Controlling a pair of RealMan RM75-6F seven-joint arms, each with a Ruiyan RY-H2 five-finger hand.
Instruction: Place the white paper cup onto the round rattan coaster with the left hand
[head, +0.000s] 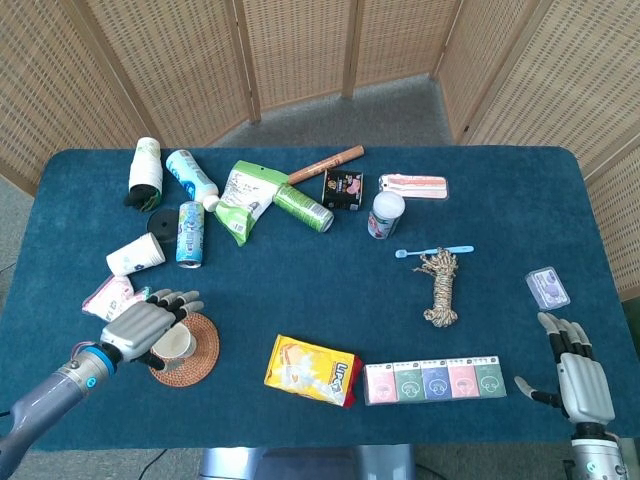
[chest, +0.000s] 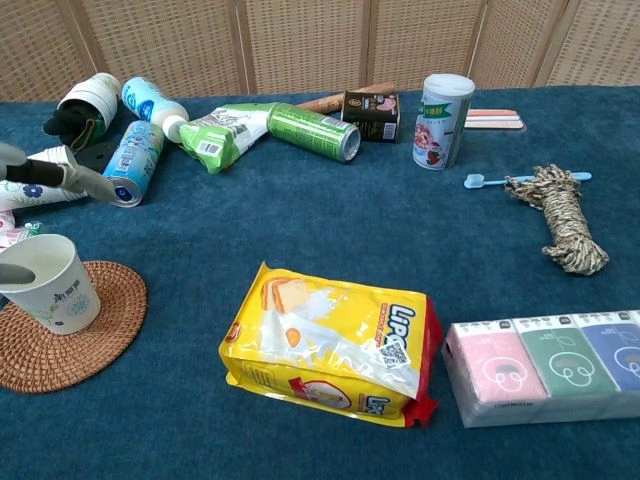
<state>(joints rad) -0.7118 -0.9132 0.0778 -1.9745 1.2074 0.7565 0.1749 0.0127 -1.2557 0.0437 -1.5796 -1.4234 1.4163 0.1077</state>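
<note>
The cup stands upright on the coaster, just under my left robot hand — fingers spread, holding nothing — so the placing looks done; only drawing clear remains.

The left hand hovers low at the near left, palm down, fingers spread apart and holding nothing. The right hand rests at the near right, fingers loosely extended.
</note>
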